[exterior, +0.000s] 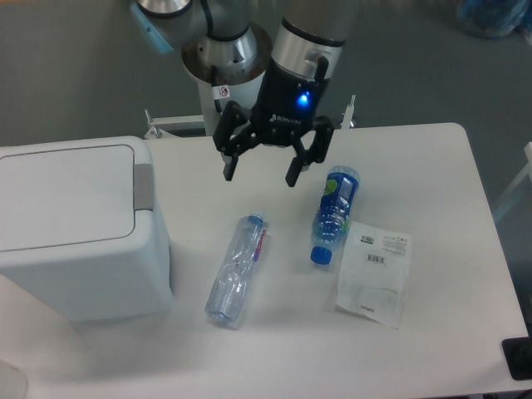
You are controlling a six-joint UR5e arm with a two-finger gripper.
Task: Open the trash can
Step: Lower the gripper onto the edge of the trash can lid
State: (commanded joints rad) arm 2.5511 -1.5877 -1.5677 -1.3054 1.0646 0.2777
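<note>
- Bin [79, 224] sits at the table's left edge, lid down, well left of the claw [260, 170].
- Claw fingers spread wide, gripping nothing, above the clear bottle [236, 268].

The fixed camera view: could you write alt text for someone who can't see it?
A robot arm's open gripper hovers above a white table, right of a closed white trash can. Two plastic bottles and a clear packet lie nearby.

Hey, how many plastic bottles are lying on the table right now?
2. A clear bottle lies right of the trash can; a blue-capped bottle lies farther right, beside a plastic packet. None appear hidden.
</note>
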